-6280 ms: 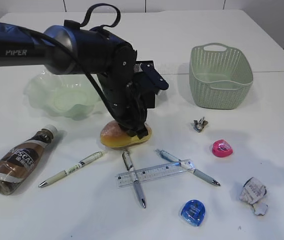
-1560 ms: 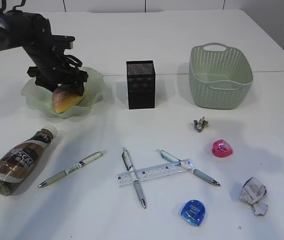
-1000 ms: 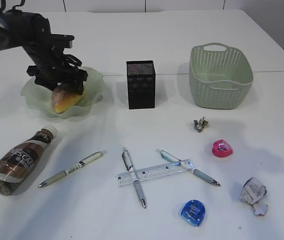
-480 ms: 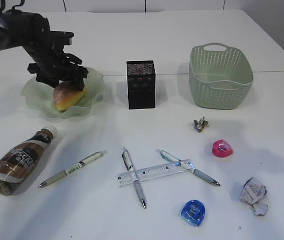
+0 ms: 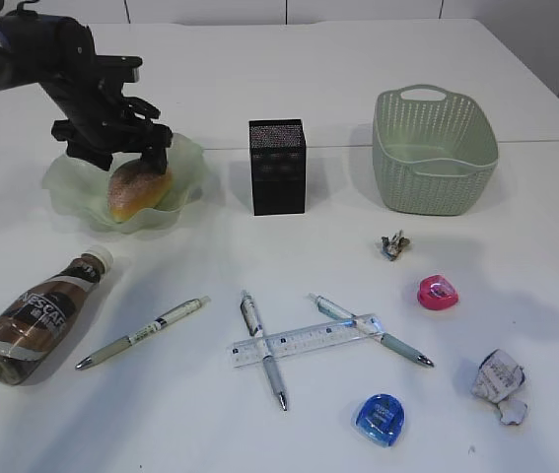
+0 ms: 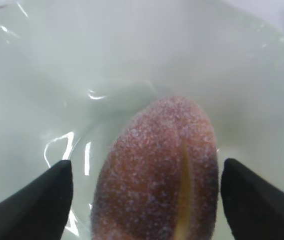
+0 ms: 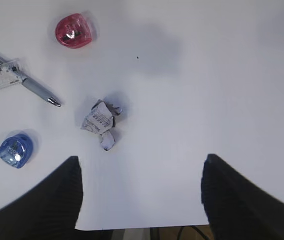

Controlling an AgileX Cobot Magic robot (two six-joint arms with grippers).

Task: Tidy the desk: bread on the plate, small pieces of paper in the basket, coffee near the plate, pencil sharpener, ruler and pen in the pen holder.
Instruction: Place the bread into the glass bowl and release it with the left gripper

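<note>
- Nearest the bench's [image 5: 289, 59] front edge, well in front of the pen holder [image 5: 277, 166], lie a blue pencil sharpener [image 5: 380, 418] and the printed white paper wad [image 5: 498, 376], both still to be sorted.
- The right claw [image 7: 140, 192] hangs spread and empty; the wad lies just ahead of it, toward its left finger.
- Closer to the holder lie the clear ruler [image 5: 304, 341], crossing two pens, and a third pen [image 5: 141, 333], a pink sharpener [image 5: 437, 293], the tipped coffee bottle [image 5: 34, 319], then the grey scrap [image 5: 393, 244].
- Left of the holder, the bread [image 5: 137, 187] rests in the ruffled plate [image 5: 185, 158], so that step looks done.
- The left claw [image 6: 144, 175] is spread, its fingers either side of the bun, apparently clear of it.
- Right of the holder stands the basket [image 5: 435, 148].
</note>
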